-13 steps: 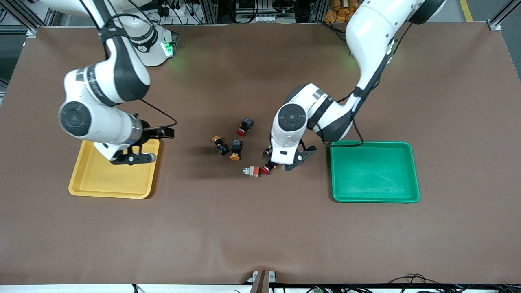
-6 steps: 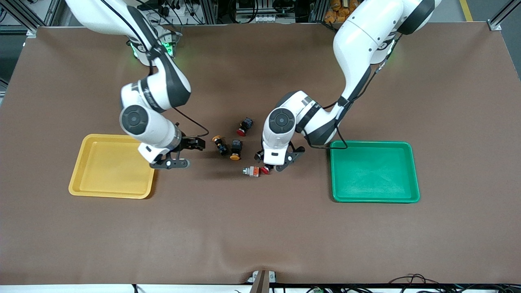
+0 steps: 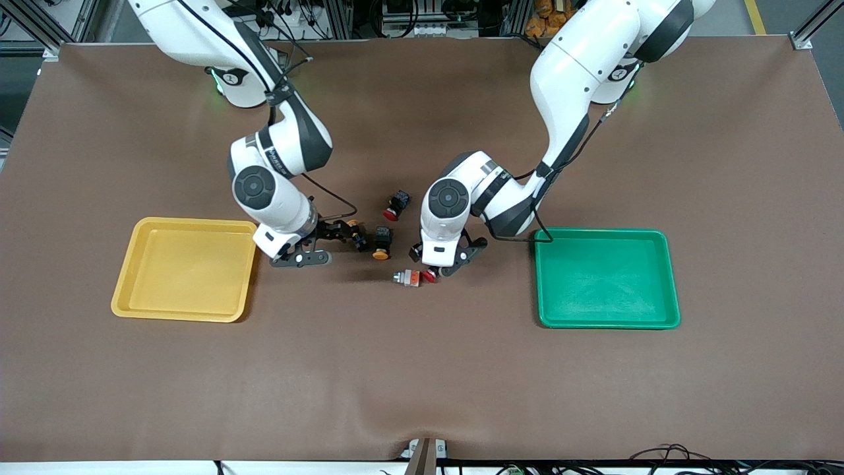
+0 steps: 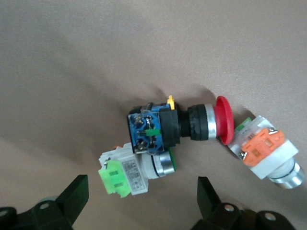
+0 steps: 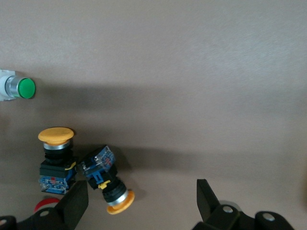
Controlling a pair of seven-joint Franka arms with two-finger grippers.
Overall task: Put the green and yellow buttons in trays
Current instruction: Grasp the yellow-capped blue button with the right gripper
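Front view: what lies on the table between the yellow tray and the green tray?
Between yellow tray and green tray: the switch cluster, with both end effectors over it.

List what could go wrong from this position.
1. The green button lies against a red-capped switch; the open left gripper above them might catch the wrong one.
2. The two yellow buttons lie close together, so the open right gripper could knock one away.

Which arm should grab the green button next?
Left. The left gripper hangs open over the cluster holding the green button, next to the green tray. The right gripper, also open, is by the yellow buttons near the yellow tray.
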